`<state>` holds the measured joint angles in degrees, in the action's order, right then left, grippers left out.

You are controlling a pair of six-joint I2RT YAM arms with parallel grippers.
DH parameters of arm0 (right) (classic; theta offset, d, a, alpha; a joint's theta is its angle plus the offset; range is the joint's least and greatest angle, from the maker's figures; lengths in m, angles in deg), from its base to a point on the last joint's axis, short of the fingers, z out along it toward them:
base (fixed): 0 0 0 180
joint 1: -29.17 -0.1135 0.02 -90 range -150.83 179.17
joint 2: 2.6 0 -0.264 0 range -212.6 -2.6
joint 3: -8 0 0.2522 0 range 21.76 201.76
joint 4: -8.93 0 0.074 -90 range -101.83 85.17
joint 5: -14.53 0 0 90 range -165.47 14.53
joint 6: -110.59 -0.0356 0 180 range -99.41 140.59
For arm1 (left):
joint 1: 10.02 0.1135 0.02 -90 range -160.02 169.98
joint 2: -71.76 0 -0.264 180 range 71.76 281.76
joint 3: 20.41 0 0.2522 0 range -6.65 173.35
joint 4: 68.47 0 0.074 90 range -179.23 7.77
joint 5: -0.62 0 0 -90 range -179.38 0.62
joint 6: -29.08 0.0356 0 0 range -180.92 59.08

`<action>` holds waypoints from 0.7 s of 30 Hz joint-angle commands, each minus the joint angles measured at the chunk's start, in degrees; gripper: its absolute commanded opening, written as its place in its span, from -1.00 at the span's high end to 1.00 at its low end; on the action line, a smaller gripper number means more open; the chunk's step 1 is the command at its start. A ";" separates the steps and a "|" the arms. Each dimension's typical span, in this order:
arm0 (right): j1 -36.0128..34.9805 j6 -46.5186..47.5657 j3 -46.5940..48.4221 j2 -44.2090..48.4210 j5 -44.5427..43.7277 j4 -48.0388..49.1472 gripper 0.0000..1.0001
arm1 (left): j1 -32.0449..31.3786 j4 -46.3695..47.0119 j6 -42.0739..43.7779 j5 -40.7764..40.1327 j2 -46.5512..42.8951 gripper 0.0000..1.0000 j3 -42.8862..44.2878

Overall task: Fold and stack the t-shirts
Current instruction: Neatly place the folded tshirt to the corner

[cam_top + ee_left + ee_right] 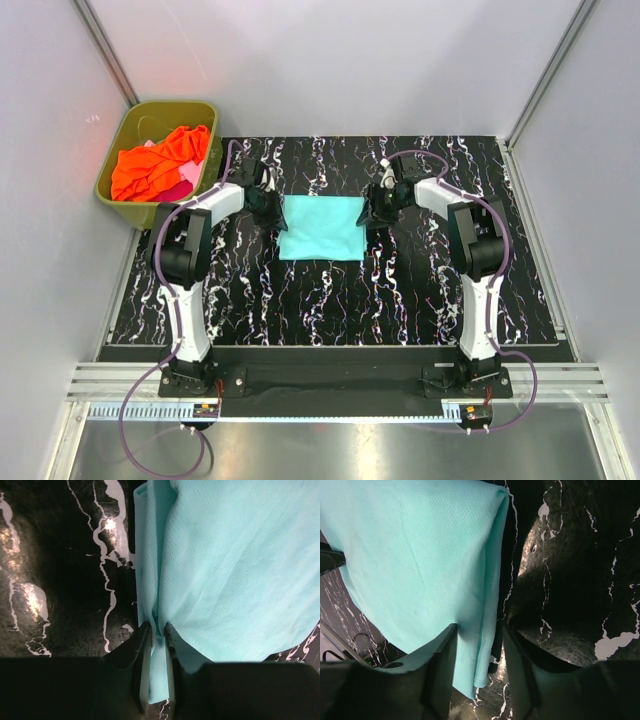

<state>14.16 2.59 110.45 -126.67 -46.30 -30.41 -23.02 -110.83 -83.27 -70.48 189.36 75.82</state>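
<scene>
A teal t-shirt (321,227) lies folded into a flat rectangle in the middle of the black marbled mat. My left gripper (268,205) is at its left edge. In the left wrist view the teal t-shirt (235,570) has its bunched edge pinched between the tips of my left gripper (157,630), which is shut on it. My right gripper (378,207) is at the shirt's right edge. In the right wrist view my right gripper (479,635) stands open astride the folded edge of the teal t-shirt (415,555), with a gap to the right finger. An orange t-shirt (160,160) and a pink t-shirt (182,188) lie crumpled in the tub.
An olive-green plastic tub (205,112) stands at the back left, off the corner of the mat (400,290). Grey walls close in the left, right and back. Both arm bases sit at the mat's near edge.
</scene>
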 commanded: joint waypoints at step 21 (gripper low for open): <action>9.64 10.79 4.21 1.38 -7.72 -11.06 0.67 | -2.65 15.51 -15.36 15.48 -8.16 -0.04 -7.34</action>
<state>23.34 8.47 111.12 -127.00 -48.75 -36.36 -26.19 -95.09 -97.74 -55.25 188.75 68.11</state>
